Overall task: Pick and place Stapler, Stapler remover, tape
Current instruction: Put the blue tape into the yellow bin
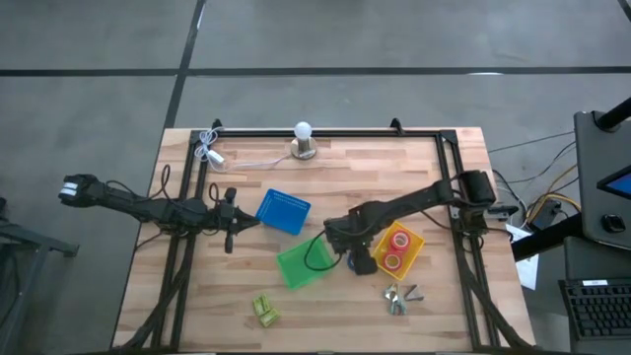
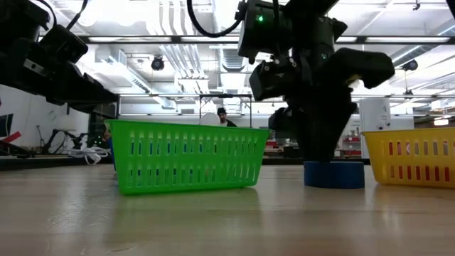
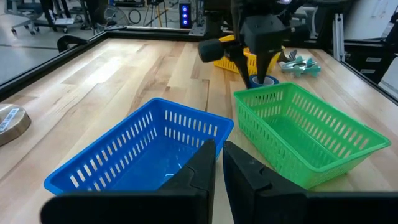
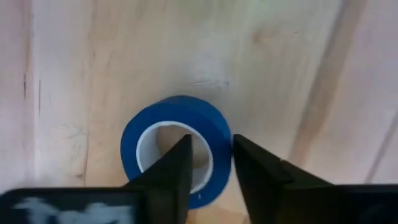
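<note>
**Beside the green bin, we meet the blue tape**

Between the green bin (image 1: pixel 299 264) and the yellow bin (image 1: pixel 415 254), our right gripper (image 4: pixel 209 163) straddles the wall of the blue tape roll (image 4: pixel 176 148), jaws narrowly parted, 1 finger inside. On the green bin's other side, our left gripper (image 3: pixel 217 163) hovers over the blue bin (image 3: pixel 140 155), jaws nearly closed.

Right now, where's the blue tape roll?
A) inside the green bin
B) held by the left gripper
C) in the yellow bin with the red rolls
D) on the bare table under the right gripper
D: the blue tape roll lies flat on the table, with the right gripper straddling its rim, one finger inside the ring, one outside.
</note>
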Controlling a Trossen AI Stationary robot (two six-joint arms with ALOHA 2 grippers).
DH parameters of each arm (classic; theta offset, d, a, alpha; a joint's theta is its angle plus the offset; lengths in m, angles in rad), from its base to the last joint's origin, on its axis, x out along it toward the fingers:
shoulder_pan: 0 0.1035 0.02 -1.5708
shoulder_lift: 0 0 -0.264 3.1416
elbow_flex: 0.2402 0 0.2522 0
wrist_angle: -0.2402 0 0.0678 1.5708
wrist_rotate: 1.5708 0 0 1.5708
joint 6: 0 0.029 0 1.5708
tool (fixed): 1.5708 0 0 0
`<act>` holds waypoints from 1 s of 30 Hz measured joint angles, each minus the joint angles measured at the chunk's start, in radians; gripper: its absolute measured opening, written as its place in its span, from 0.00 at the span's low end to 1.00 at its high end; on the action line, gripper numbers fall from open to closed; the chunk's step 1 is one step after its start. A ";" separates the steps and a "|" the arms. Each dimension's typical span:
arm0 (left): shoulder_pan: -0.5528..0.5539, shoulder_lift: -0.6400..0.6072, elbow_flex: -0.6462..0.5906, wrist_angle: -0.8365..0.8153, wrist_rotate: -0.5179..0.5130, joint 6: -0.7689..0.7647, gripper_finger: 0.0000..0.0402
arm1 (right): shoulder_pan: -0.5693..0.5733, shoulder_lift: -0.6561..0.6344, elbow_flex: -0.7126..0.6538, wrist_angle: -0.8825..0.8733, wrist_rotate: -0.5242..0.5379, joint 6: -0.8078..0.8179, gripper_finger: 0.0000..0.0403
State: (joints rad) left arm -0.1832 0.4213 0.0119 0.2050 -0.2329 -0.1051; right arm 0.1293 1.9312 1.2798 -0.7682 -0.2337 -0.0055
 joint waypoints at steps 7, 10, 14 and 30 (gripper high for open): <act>0.000 0.000 0.000 -0.006 0.000 0.000 0.09 | -0.010 -0.044 0.042 -0.068 -0.004 0.053 0.03; 0.000 0.000 0.000 -0.010 0.000 0.000 0.09 | -0.010 -0.071 0.060 -0.106 -0.004 0.075 0.03; 0.000 0.000 0.000 -0.015 0.000 0.000 0.09 | -0.010 -0.121 0.074 -0.160 -0.003 0.114 0.02; 0.000 0.000 0.000 -0.031 0.000 0.000 0.09 | -0.010 -0.083 0.050 -0.035 0.015 0.150 0.32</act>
State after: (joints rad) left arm -0.1830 0.4213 0.0116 0.1739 -0.2329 -0.1051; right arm 0.1197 1.8478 1.3293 -0.8029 -0.2184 0.1441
